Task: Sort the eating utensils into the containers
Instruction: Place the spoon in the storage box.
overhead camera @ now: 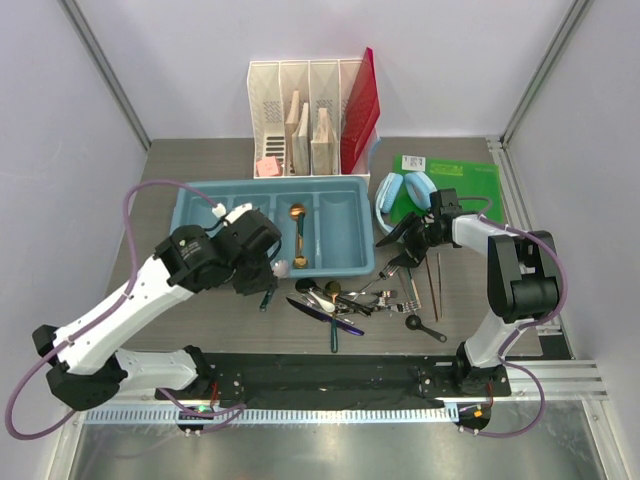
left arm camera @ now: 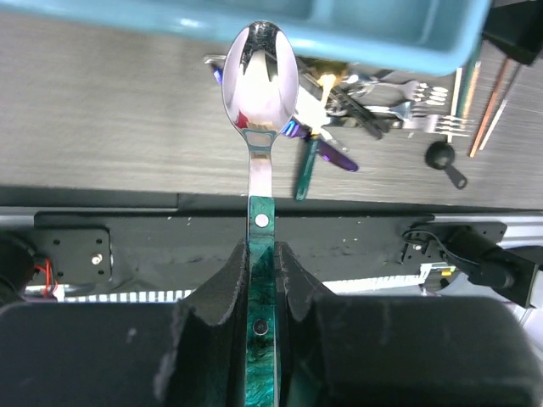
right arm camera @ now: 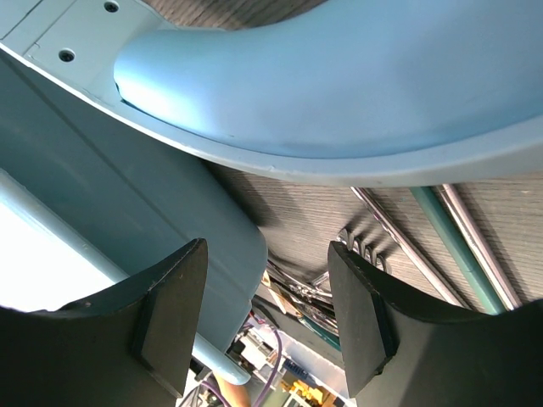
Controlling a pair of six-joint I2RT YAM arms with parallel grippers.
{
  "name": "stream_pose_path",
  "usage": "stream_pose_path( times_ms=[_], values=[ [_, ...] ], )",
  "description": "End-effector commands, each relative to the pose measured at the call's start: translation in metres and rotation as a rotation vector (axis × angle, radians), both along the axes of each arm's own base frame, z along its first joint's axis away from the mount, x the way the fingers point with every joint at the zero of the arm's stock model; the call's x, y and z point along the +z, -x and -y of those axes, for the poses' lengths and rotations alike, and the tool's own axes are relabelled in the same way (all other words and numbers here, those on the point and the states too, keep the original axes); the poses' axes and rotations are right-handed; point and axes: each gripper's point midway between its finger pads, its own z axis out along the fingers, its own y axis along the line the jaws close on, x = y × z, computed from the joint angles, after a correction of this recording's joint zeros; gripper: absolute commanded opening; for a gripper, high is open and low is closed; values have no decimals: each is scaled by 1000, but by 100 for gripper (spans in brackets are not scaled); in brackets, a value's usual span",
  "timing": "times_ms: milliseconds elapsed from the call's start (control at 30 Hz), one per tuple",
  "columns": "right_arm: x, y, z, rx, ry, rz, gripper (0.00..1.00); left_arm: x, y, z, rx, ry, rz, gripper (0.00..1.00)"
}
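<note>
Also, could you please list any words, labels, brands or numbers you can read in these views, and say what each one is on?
No text can be read in any view.
White label on the green flat item at the table's right rear: print too small to read.
Spoon in the left gripper: no marking shows on bowl or handle.

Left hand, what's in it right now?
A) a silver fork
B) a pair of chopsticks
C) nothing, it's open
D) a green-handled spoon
D: in the left wrist view, the left hand is clamped on the green handle of a spoon, whose shiny bowl points toward the blue tray.
</note>
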Motion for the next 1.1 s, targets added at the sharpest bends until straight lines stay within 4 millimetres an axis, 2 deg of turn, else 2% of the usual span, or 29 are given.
stream_pose_path(
  times_ms=[0,133,167,267,333,367,400,433,467,500,600,633,667,700,733,767,833,867,1067],
  values=[
    [6,-11,-1,10,-6,40,64,15,-8,-9,-58,-90,41,0],
    [9,-14,-2,12,-11,46,64,6,-35,-6,-56,-159,99,0],
    [8,-14,-2,13,-15,43,64,0,-46,2,-52,-165,99,0],
    [10,-17,-3,18,-26,41,64,-6,-78,7,-29,-183,139,0],
    [14,-21,-3,21,-34,47,64,-23,-104,4,-6,-207,121,0],
    [16,-23,-2,20,-36,51,64,-25,-121,12,1,-173,159,0],
    [16,-24,-1,19,-38,49,64,-45,-130,14,1,-188,126,0],
    [19,-27,-1,19,-41,55,64,-54,-138,17,-20,-168,106,0],
    [20,-29,-1,19,-42,57,64,-57,-157,19,-4,-147,131,0],
    [19,-30,-1,18,-45,53,64,-75,-168,22,-12,-172,110,0],
    [20,-34,-2,23,-53,54,64,-81,-200,30,-74,-226,151,0],
    [19,-35,-1,20,-52,48,64,-100,-209,34,-89,-262,118,0],
    [18,-34,-1,20,-53,45,64,-92,-220,41,-103,-248,133,0],
    [17,-34,-1,21,-56,40,64,-94,-228,44,-104,-237,129,0],
    [16,-34,-1,19,-58,39,64,-108,-234,46,-108,-242,102,0],
    [14,-34,-1,22,-58,34,64,-105,-242,53,-108,-223,118,0],
    [11,-34,0,18,-58,23,64,-122,-249,58,-116,-224,91,0],
    [10,-34,1,16,-58,21,64,-124,-253,62,-120,-218,87,0],
    [10,-39,2,12,-59,19,63,-149,-246,58,-128,-248,26,0]
  ],
)
